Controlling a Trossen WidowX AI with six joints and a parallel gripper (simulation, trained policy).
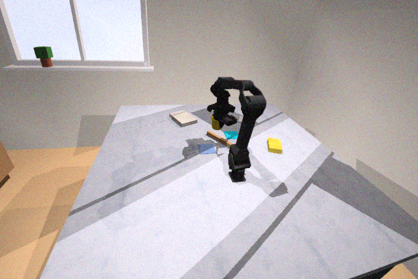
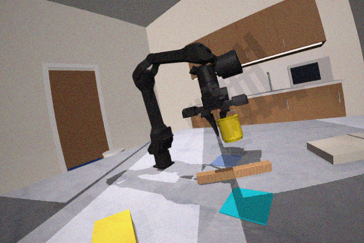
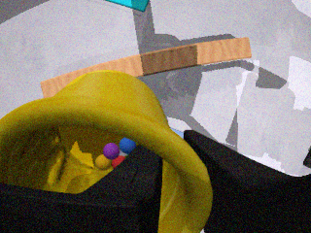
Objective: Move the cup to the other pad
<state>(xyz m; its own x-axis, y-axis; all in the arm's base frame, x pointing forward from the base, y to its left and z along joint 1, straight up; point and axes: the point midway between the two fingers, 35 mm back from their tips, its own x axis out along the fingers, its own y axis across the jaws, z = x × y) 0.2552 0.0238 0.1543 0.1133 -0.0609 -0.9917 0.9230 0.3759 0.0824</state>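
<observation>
The yellow cup [image 1: 215,123] [image 2: 230,129] [image 3: 112,92] hangs in the air, slightly tilted, above the table. My gripper [image 2: 219,125] [image 3: 171,139] is shut on its wall, one finger inside and one outside. Several marbles lie inside the cup, among them a purple marble [image 3: 111,150] and a blue marble [image 3: 127,145]; the near finger hides part of the inside. The blue pad [image 1: 206,148] [image 2: 226,160] lies on the table with nothing on it; only a sliver shows in the wrist view. The cyan pad [image 1: 230,134] [image 2: 255,208] [image 3: 136,4] lies bare beyond the wooden bar.
The wooden bar [image 1: 218,138] [image 2: 247,171] [image 3: 224,50] lies between the two pads. A yellow block [image 1: 274,145] [image 2: 114,228] lies off to the side of the cyan pad. A flat beige box [image 1: 183,119] [image 2: 332,147] lies on the table's other side.
</observation>
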